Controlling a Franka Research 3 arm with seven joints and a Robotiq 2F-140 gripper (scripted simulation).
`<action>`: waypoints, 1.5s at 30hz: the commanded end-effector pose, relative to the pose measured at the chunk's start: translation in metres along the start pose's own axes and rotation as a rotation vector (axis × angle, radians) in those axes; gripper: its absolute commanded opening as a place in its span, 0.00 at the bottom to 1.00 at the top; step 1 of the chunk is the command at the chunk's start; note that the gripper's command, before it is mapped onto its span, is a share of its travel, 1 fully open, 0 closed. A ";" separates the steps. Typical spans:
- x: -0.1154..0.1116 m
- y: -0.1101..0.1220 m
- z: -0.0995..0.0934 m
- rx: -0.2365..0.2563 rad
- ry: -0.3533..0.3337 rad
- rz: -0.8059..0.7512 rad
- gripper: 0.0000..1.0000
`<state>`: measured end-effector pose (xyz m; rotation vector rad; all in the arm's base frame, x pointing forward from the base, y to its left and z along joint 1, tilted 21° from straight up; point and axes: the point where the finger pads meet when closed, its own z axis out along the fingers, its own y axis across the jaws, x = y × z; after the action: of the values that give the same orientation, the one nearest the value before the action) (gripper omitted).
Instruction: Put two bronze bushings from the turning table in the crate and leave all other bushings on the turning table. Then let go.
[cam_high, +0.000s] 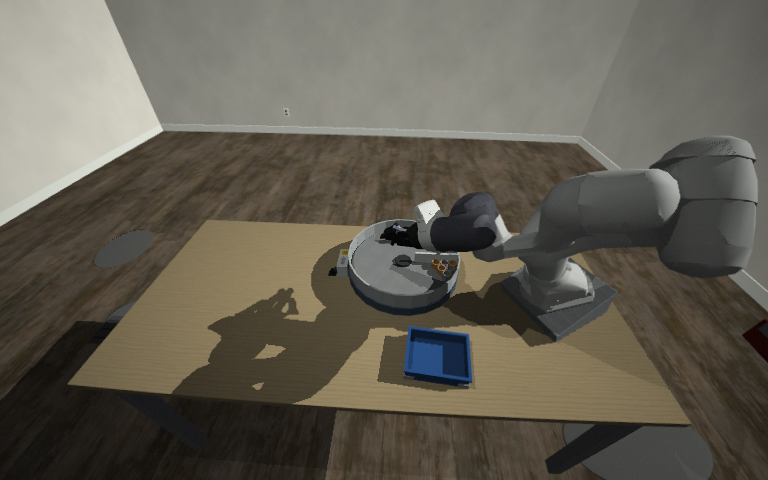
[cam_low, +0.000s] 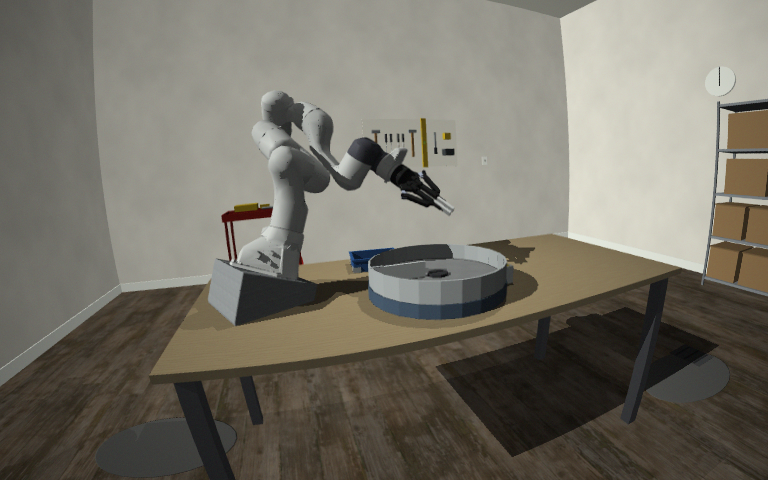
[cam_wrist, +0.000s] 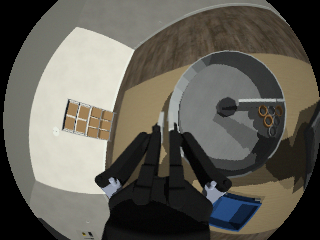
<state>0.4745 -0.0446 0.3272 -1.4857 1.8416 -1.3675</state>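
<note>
The turning table (cam_high: 395, 292) (cam_low: 436, 291) (cam_wrist: 200, 102) is a round grey tray with a high rim. Bronze bushings and grey bushings lie close together beside its white divider; several bronze bushings (cam_wrist: 264, 121) and several grey bushings (cam_wrist: 269, 133) show in the wrist view. Three bronze rings can be made out; the exact number of grey ones is unclear. The blue crate (cam_high: 436, 378) (cam_low: 370, 254) (cam_wrist: 226, 225) stands on the work table, and no bushing shows in it. My gripper (cam_low: 447, 207) (cam_wrist: 166, 118) is nearly fully shut with nothing between its fingers. It hangs high above the turning table, tilted.
The white divider (cam_high: 433, 256) (cam_wrist: 260, 100) runs from the dark hub (cam_high: 402, 260) (cam_low: 437, 273) (cam_wrist: 227, 106) to the rim. A small box (cam_high: 343, 264) is attached at the turning table's outer side. The robot base (cam_high: 557, 300) stands at the right in the top view.
</note>
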 end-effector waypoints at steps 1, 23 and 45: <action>-0.004 0.062 -0.010 -0.108 -0.026 -0.172 0.06; -0.004 0.062 -0.010 -0.108 -0.026 -0.172 0.06; 0.000 0.000 0.000 0.000 0.000 0.000 0.06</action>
<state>0.4744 -0.0446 0.3272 -1.4857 1.8417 -1.3675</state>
